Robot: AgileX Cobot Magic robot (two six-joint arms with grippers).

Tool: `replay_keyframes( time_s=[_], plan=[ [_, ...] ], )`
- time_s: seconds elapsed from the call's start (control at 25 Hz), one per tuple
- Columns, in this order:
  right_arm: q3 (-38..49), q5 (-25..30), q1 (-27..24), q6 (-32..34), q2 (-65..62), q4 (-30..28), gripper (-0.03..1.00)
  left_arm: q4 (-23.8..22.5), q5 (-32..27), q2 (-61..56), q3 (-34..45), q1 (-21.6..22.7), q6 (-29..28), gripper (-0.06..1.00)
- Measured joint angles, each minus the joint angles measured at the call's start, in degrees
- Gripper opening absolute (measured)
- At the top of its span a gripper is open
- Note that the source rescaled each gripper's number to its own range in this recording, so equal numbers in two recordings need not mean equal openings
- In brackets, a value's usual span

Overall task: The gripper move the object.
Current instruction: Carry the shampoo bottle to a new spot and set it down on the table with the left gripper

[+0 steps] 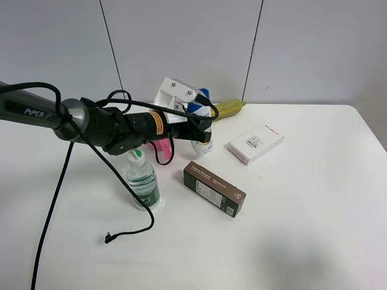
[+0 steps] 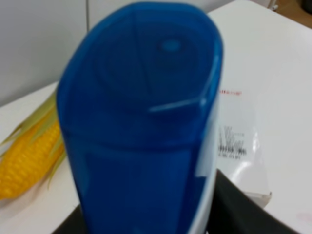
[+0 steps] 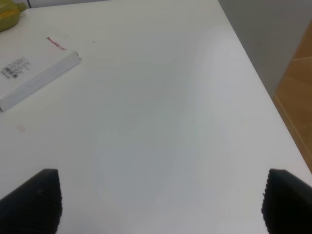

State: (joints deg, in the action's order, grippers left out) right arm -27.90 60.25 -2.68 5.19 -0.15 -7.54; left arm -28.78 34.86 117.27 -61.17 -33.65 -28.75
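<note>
The white shampoo bottle (image 1: 204, 145) with a blue cap (image 1: 199, 107) stands upright at the back middle of the table. My left gripper (image 1: 198, 128), black jaws on a thick black arm with a white bracket, is shut around the bottle's upper body. In the left wrist view the blue cap (image 2: 141, 122) fills the frame, with black fingers (image 2: 241, 207) at each side of it. I cannot tell whether the bottle's base touches the table. My right gripper (image 3: 161, 200) is open and empty over bare table, and it is out of the exterior high view.
A clear green-labelled water bottle (image 1: 143, 181) stands under the left arm. A brown box (image 1: 214, 189) lies in front of the shampoo bottle and a white box (image 1: 256, 144) to its right. A corn cob (image 1: 228, 109) lies behind. A loose black cable (image 1: 109, 237) trails at the front left.
</note>
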Motion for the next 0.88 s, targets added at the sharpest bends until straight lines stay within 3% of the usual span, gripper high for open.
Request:
replay_keyframes(
  time_s=[0.4, 0.6, 0.88],
  plan=[
    [0.00, 0.00, 0.00, 0.00, 0.00, 0.00, 1.00, 0.54, 4.25, 2.50, -0.65, 0.00, 7.29, 0.00],
    [0.00, 0.00, 0.00, 0.00, 0.00, 0.00, 1.00, 1.44, 4.75, 2.69, -0.70, 0.00, 14.82, 0.00],
    [0.00, 0.00, 0.00, 0.00, 0.00, 0.00, 1.00, 1.10, 4.76, 2.69, -0.70, 0.00, 16.40, 0.00]
  ],
)
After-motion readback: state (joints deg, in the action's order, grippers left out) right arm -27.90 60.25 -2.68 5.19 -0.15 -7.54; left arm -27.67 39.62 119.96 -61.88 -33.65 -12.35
